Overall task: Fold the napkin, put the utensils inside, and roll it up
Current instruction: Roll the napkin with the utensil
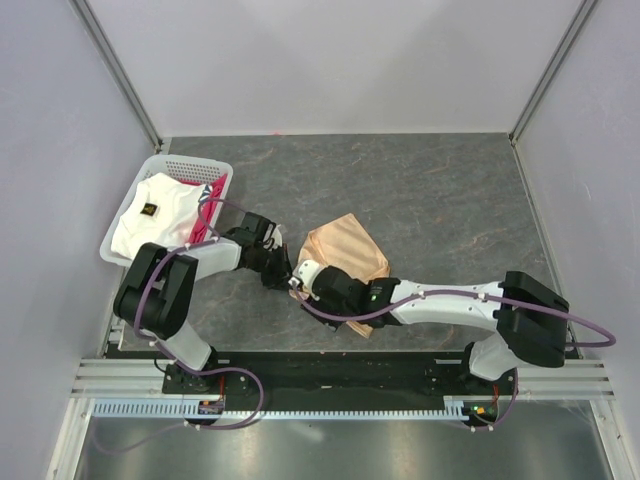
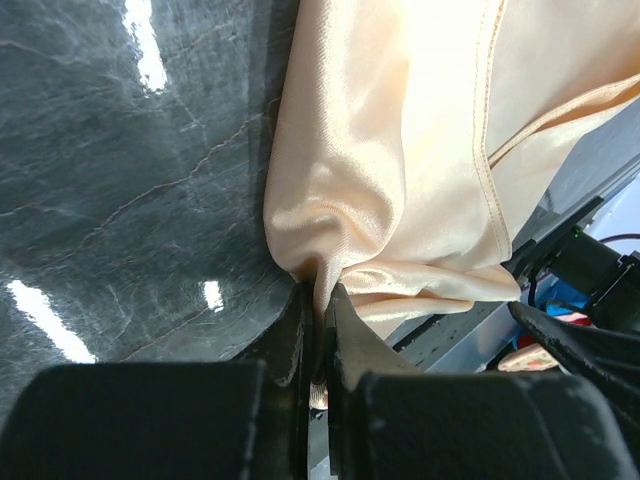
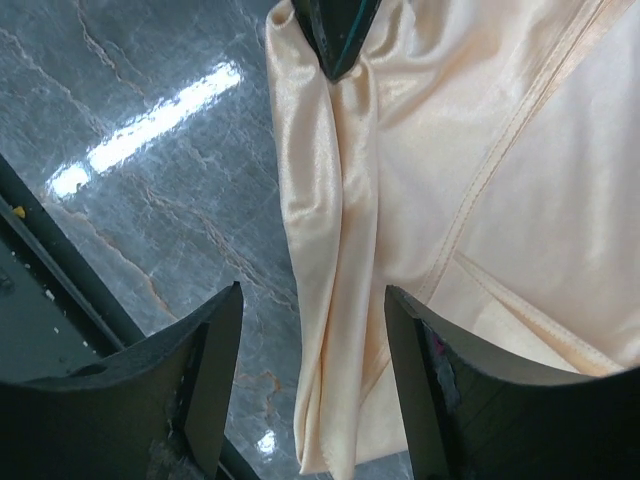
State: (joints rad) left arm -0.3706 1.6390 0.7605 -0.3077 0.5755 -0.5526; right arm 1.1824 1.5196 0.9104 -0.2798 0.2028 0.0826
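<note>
Left claw [image 2: 318, 305] tight on napkin [image 2: 400, 150] edge

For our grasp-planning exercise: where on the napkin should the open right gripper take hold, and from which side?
Probably the bunched ridge of the napkin, from above. It stands up off the table and runs between the fingers of the open right gripper, so closing would pinch it. Stay clear of where the left gripper pinches its end.

Bright, even overhead light; white glare streaks on the glossy counter [image 3: 150, 125], soft sheen on the napkin [image 3: 520, 200].
</note>
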